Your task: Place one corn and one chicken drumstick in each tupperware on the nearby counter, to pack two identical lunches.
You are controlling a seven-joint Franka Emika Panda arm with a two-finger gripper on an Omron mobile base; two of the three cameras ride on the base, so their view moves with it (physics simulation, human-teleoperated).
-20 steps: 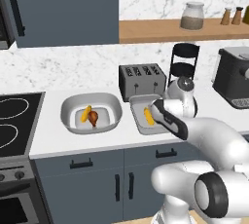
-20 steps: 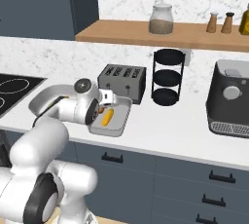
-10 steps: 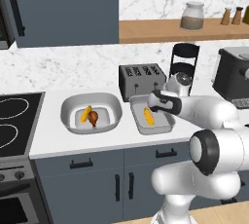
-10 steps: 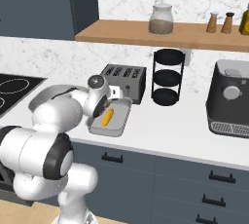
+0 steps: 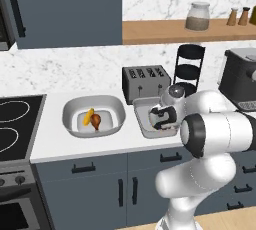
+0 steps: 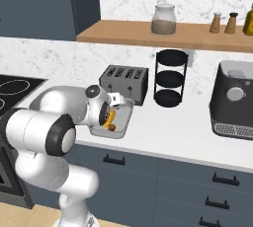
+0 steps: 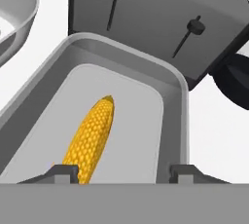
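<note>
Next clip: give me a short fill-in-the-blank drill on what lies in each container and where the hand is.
1. The oval tub holds one corn and one ____.
2. The rectangular tray sits directly in front of the ____.
3. The yellow thing lying in the tray is a ____.
4. The hand hovers over the ____.

Missing words: chicken drumstick; toaster; corn; rectangular tray

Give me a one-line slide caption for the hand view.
Open gripper above rectangular tupperware tray holding one corn cob, toaster just behind.
</note>
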